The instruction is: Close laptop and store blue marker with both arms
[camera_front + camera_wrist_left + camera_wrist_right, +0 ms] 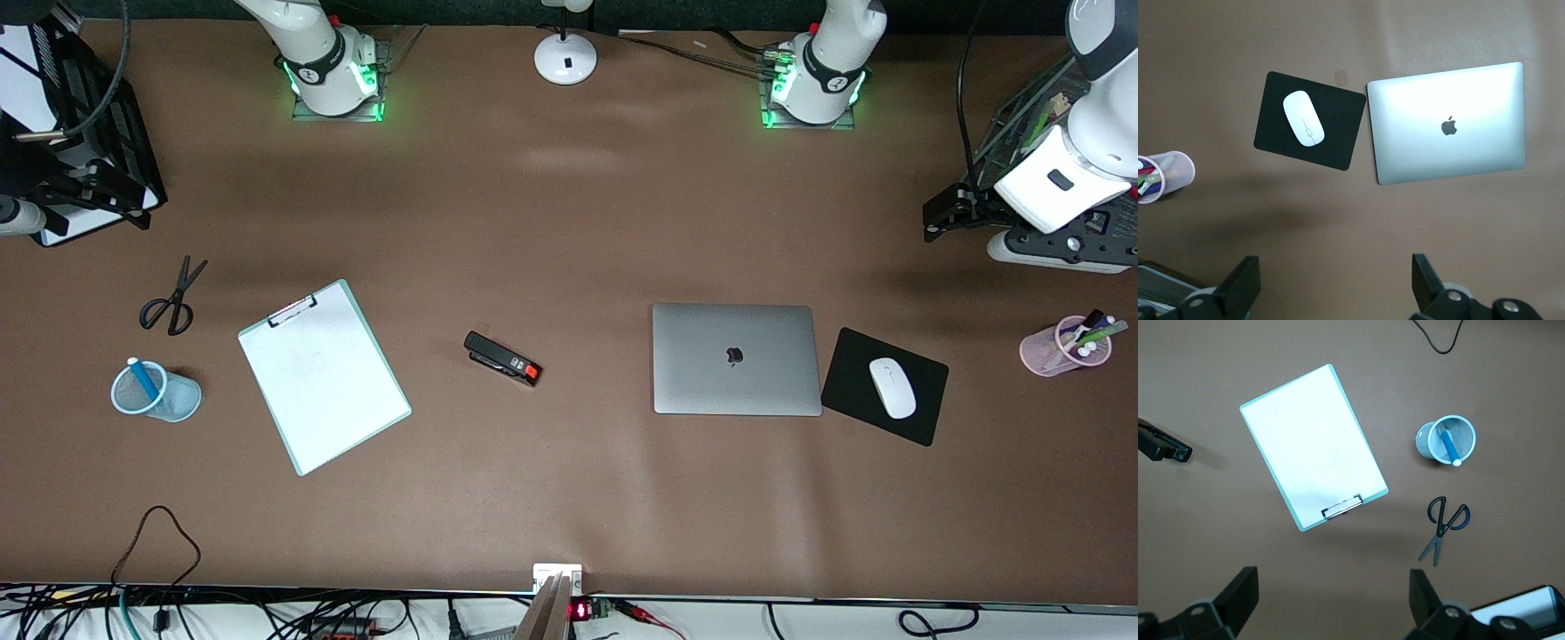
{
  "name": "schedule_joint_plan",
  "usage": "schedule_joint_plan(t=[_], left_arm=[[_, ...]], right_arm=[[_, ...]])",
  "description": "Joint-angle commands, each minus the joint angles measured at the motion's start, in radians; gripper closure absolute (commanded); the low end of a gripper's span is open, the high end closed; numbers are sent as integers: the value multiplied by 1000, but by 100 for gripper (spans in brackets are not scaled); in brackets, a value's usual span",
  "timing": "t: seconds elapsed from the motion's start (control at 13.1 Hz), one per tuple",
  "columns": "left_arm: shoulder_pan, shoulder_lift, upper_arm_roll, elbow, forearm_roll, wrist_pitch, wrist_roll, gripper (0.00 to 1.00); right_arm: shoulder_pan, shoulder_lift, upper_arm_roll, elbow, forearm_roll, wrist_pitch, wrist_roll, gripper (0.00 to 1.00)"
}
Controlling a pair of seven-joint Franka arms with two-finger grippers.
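The laptop [736, 359] [1451, 127] lies flat with its lid down, apple logo up, toward the left arm's end of the table. The blue marker [142, 378] [1448, 445] stands tip up inside a blue mesh cup [182, 402] [1426, 442] toward the right arm's end. My left gripper [1333, 263] [946, 213] hangs open and empty, high over bare table at its end. My right gripper [1333, 575] is also open and empty, high over the table near the scissors [1441, 523] [173, 302].
A clipboard [322, 373] and a black stapler [502, 358] lie mid-table. A black mouse pad [925, 404] with a white mouse [892, 388] sits beside the laptop. A pink cup of pens [1049, 351] lies at the left arm's end. A lamp base [565, 58] stands between the arm bases.
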Motion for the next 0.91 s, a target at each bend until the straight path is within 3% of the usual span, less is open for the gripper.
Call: schedule_joint_plan(t=[0.0,0.84], left_arm=[[-7,11,3,33,-11,-27,23,0],[4,11,3,32,-6,-27,70,0]], right_arm=[[-18,-13,19,-18,12,13,11,0],[-15,-14,14,-18,9,16,11,0]])
